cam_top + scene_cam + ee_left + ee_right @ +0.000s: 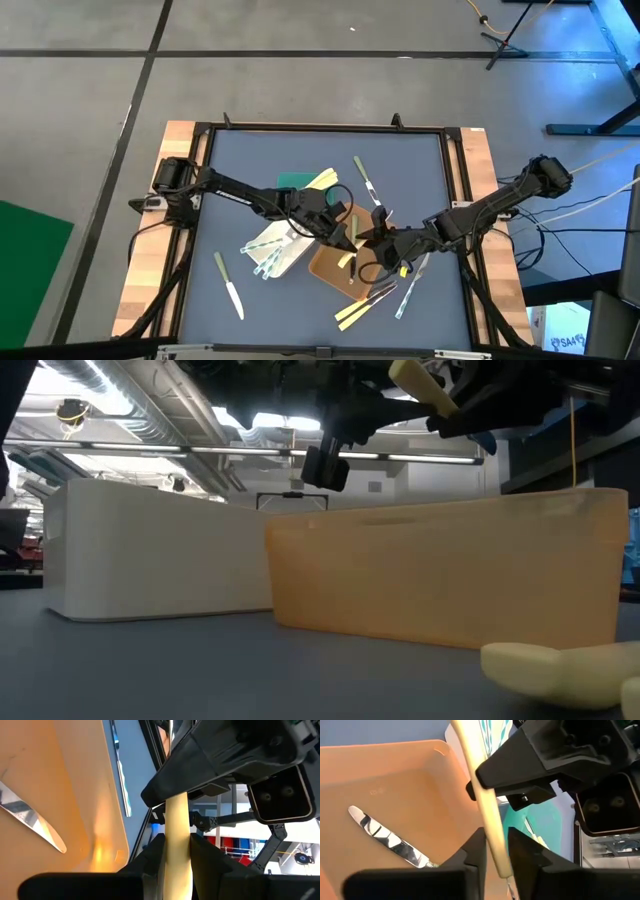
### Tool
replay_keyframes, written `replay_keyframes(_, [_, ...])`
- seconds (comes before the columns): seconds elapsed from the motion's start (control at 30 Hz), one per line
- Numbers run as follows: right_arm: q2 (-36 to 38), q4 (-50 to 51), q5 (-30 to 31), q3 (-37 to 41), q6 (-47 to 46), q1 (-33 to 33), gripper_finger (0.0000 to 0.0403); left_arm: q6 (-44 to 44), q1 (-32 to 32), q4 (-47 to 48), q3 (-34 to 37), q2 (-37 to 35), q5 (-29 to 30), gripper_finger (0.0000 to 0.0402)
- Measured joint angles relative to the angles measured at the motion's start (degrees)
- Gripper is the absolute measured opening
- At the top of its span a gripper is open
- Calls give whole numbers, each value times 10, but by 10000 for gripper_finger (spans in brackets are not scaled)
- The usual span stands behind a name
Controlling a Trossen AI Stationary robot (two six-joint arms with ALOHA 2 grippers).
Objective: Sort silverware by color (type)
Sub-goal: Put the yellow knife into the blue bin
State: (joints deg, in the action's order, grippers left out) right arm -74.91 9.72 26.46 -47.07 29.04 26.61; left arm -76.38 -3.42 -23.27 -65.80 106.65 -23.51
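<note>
A pale cream-yellow utensil (176,827) hangs above the brown tray (335,268) at the table's middle, with both grippers shut on it. My left gripper (338,226) comes from the table's left, my right gripper (368,238) from the right. In the brown tray lies a knife (390,841) with a shiny blade. More silverware lies loose on the table: a green-handled knife (228,286), a cream pair (355,311) and translucent pieces (408,290). My left gripper pinches the cream utensil's shaft (176,862) between its two fingers, which lie across it. The utensil is lifted clear above the brown tray. My right gripper pinches the same shaft (496,851) between its two fingers, a little farther along it, coming from the table's right and slanting down.
A white tray (285,252) with translucent utensils stands left of the brown one, a green tray (295,181) behind it with cream pieces (320,181) at its edge. Another utensil (366,181) lies toward the far side. A cream piece (560,672) lies close to the low camera.
</note>
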Motion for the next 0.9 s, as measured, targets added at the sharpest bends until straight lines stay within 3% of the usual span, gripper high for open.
replay_keyframes(0.27, [0, 6, -6, 0, 5, 1, 10, -2, 0, 2, 0, 0, -3, 65])
replay_keyframes(0.67, [0, 10, -6, 0, 2, 1, 7, 10, 0, 2, 0, 0, -1, 68])
replay_keyframes(0.9, [0, 2, -22, 0, -3, -1, 8, 69, 0, -5, 0, 0, 5, 117])
